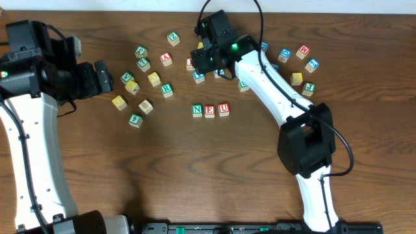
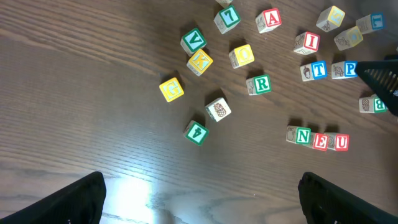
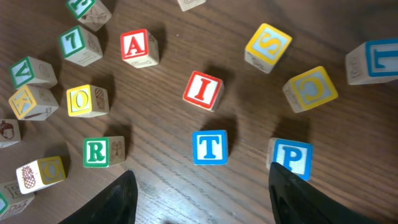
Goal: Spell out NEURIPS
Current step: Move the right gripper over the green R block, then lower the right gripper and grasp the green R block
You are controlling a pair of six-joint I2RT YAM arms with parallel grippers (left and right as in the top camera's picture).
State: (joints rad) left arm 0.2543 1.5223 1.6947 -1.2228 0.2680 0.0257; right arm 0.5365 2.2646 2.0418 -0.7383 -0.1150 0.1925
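The right pincer (image 3: 200, 173), released and empty, hovers over the T block (image 3: 209, 147) on the counter (image 3: 161, 112), the green R cube (image 3: 96, 151) needed beside the N-E-U row (image 1: 209, 110) lying just outside its jaws on the left arm's side, the wide-open left pincer (image 2: 202, 180) farther off.

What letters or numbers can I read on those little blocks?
"N" cube
"E" cube
"U" cube
"R" cube
"A" cube
"I" cube
"T" cube
"P" cube
"S" cube
"7" cube
"V" cube
"K" cube
"4" cube
The rest is too tilted, small or blurred to read.
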